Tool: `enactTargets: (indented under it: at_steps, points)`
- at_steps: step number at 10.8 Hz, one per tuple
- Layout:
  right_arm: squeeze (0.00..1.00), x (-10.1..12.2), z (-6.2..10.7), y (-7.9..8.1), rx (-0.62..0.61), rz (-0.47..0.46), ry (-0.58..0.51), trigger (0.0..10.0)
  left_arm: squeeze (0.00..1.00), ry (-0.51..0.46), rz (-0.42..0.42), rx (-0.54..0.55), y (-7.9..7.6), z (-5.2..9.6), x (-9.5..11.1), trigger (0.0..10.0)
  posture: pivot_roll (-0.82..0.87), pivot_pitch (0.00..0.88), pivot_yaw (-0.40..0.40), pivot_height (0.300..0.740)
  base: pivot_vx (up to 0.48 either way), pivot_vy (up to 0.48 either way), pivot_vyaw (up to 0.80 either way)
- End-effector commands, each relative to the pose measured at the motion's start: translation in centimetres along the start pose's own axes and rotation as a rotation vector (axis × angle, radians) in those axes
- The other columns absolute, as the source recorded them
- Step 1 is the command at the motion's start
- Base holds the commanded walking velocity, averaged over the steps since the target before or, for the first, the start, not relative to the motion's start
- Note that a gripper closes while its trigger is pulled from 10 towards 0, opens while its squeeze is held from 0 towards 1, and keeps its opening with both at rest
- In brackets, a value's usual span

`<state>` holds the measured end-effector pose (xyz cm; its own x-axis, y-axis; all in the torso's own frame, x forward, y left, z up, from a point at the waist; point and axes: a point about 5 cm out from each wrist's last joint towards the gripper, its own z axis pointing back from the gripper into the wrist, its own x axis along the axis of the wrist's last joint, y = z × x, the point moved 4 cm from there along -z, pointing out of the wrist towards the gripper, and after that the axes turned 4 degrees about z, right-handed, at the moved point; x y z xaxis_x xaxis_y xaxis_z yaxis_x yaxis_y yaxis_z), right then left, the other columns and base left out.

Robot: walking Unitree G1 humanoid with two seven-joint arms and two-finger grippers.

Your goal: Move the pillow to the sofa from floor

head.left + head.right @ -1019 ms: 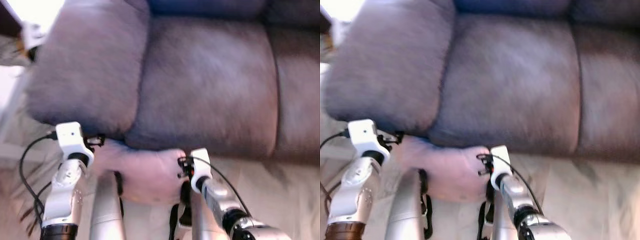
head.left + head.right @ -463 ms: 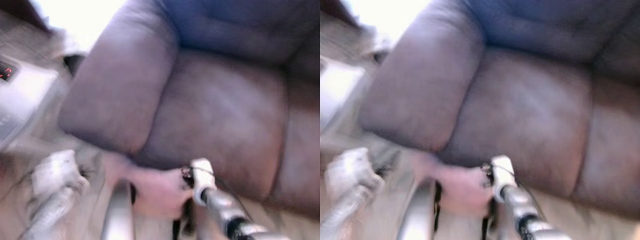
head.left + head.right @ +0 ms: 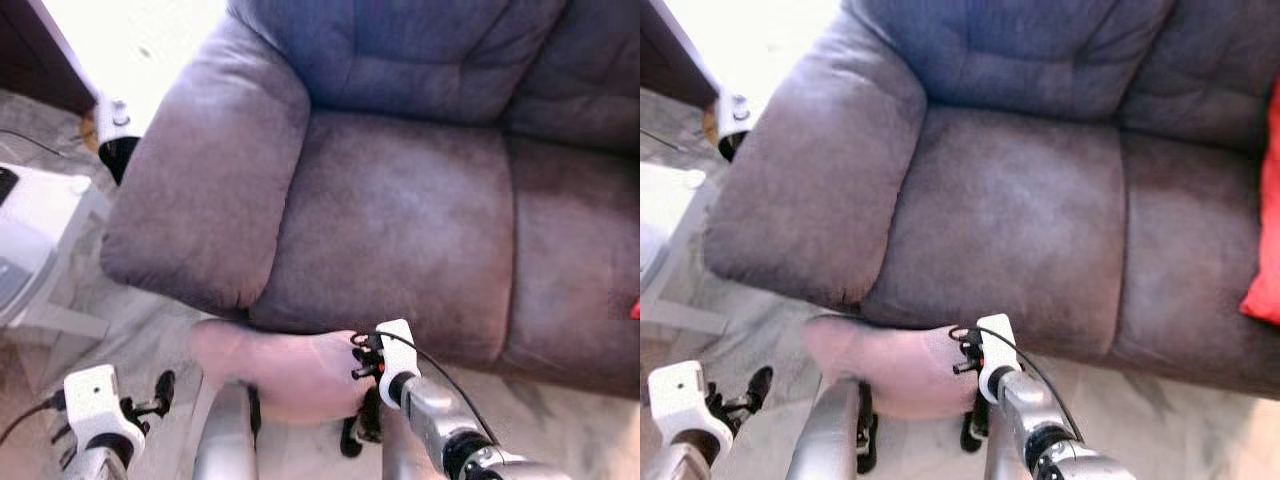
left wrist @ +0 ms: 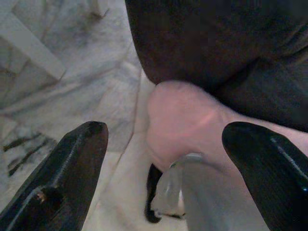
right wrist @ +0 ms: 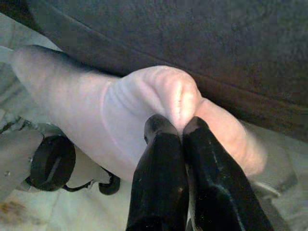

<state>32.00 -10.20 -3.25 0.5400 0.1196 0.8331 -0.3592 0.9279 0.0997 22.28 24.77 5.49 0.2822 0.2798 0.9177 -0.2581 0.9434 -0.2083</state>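
While right gripper (image 5: 175,126) fingers pinch pillow (image 5: 96,110) fold, pillow's far edge shows in front of sofa; left gripper (image 4: 168,159) fingers spread, empty.

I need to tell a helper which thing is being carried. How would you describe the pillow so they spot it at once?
Find the big grey-purple sofa and go to the front edge of its seat, near the left armrest. Just below that edge hangs the pillow, pinched by the right claw. It is the soft pale pink thing there, unlike the red cushion on the seat.
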Motion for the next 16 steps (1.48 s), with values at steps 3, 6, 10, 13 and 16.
enactTargets:
  at_steps: [3,6,10,13,16]
  points:
    - [0.00,4.0,0.4,-3.1,-0.114,-0.026,-0.165,10.0,0.00,-0.027,-0.008,0.014,-0.6,-0.6,-0.1,10.0,0.25,0.310,-0.119,0.701,0.000,0.000,0.00]
    - [0.00,4.7,0.8,-4.4,-0.158,-0.050,-0.196,10.0,0.00,-0.052,0.011,0.030,-0.6,-2.0,0.0,10.0,0.24,0.268,-0.120,0.701,0.000,0.000,0.00]
    - [0.00,6.0,1.0,-5.4,-0.188,-0.070,-0.223,10.0,0.00,-0.043,0.007,0.013,-1.7,-5.1,-0.6,10.0,0.22,0.191,-0.122,0.701,0.000,0.000,0.00]
    - [0.00,4.4,1.2,-5.6,-0.209,-0.084,-0.189,10.0,0.00,0.001,-0.002,-0.008,-2.3,-5.7,-2.5,10.0,0.21,0.175,-0.109,0.701,0.000,0.000,0.00]
    - [0.00,4.4,1.2,-5.7,-0.220,-0.094,-0.195,10.0,0.00,0.043,-0.018,-0.007,-2.2,-6.6,-3.8,10.0,0.19,0.145,-0.091,0.701,0.000,0.000,0.00]
